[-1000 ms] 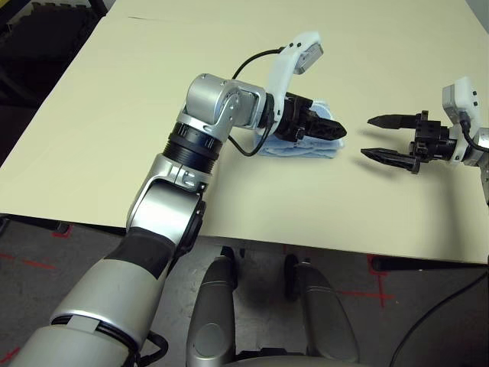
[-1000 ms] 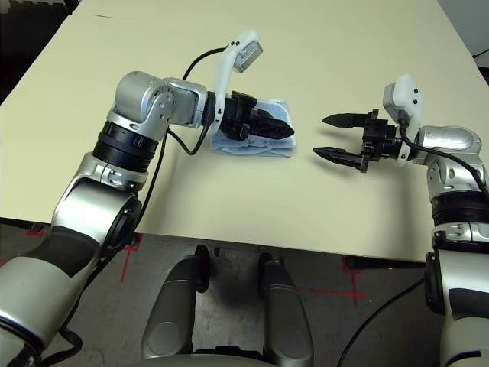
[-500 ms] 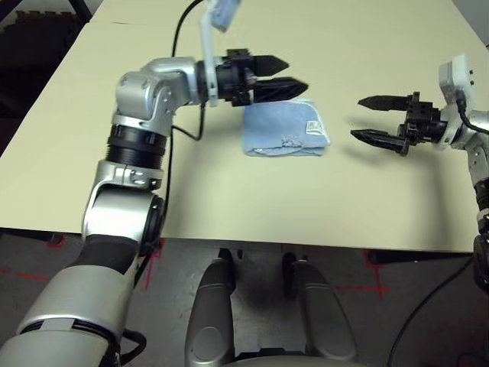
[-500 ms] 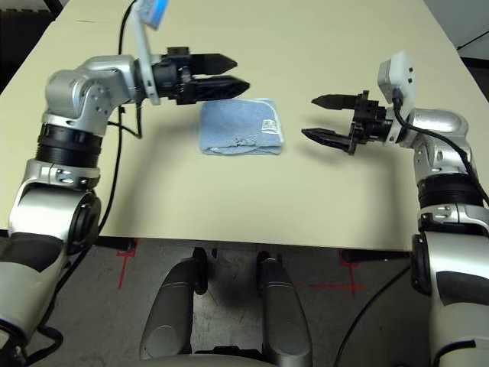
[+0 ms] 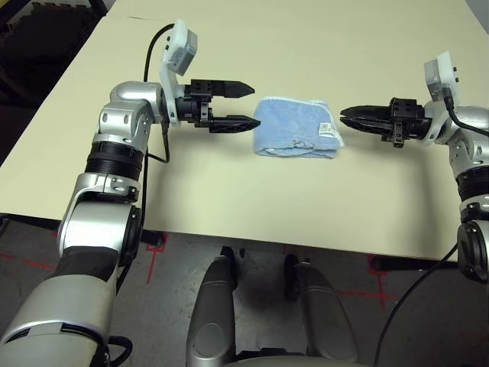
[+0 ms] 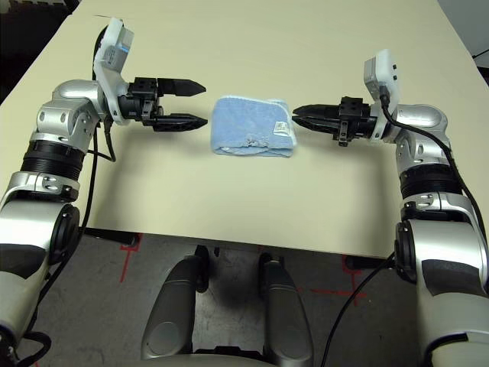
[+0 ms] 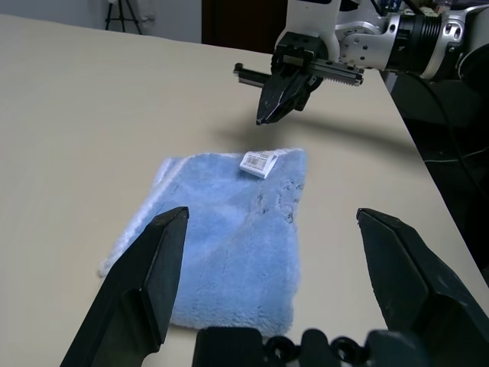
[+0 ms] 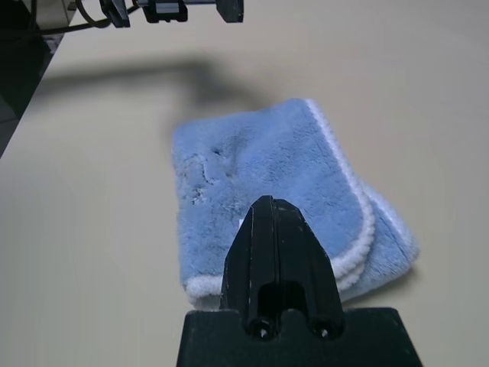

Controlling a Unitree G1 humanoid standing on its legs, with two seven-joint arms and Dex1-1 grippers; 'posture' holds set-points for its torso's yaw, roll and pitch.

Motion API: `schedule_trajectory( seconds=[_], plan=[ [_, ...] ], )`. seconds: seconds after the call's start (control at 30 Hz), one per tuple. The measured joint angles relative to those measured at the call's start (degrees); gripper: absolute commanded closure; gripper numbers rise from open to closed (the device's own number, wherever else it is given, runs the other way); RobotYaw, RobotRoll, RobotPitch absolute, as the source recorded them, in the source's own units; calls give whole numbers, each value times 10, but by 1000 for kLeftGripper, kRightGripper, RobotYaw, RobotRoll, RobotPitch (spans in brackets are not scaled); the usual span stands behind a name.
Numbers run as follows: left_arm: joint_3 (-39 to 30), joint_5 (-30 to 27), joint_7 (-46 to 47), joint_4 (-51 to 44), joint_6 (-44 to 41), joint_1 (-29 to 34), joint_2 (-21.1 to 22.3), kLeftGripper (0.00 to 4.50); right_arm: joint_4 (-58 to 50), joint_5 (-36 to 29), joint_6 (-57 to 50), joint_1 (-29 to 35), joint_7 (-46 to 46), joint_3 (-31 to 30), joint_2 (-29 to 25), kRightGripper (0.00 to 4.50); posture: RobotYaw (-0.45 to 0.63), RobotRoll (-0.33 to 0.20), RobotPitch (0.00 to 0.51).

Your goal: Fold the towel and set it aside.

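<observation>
The towel (image 5: 294,138) is a light-blue terry cloth folded into a small rectangle in the middle of the table, with white edging and a little white tag (image 7: 258,162) near its right end. My left gripper (image 5: 254,105) hovers just left of the towel, open, with nothing between its fingers (image 7: 149,275). From the right, my right gripper (image 5: 343,116) points at the towel's tagged end. It is shut on nothing, its tip (image 8: 263,202) close to the cloth.
The cream table (image 5: 229,199) stretches wide around the towel on all sides. Its front edge (image 5: 306,246) runs near my body. At far left the table drops off to dark floor (image 5: 30,46).
My left gripper has lifted off the towel and drawn back to its left, still open. My right gripper has shut and moved closer to the towel's right end.
</observation>
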State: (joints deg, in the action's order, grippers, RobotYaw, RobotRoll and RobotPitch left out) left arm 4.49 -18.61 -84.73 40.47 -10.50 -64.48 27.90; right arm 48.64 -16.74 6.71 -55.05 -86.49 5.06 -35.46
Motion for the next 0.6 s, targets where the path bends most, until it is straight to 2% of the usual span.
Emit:
schedule_trajectory(
  seconds=[0.1, 0.4, 0.6],
  plan=[
    [-5, 1, 2, 11, 10, 0, -7, 976, 0, 1, -1, 0, -2, 0, 1, 4500, 65, 0, 260],
    [-12, 7, -15, 14, 74, 9, -13, 4473, -10, 1, -7, -2, -3, 0, 3, 4500, 58, 0, 255],
    [-12, 19, -11, 41, 113, 9, -34, 4473, -32, -4, -34, -2, 7, 0, 34, 4500, 69, 0, 255]
  ],
)
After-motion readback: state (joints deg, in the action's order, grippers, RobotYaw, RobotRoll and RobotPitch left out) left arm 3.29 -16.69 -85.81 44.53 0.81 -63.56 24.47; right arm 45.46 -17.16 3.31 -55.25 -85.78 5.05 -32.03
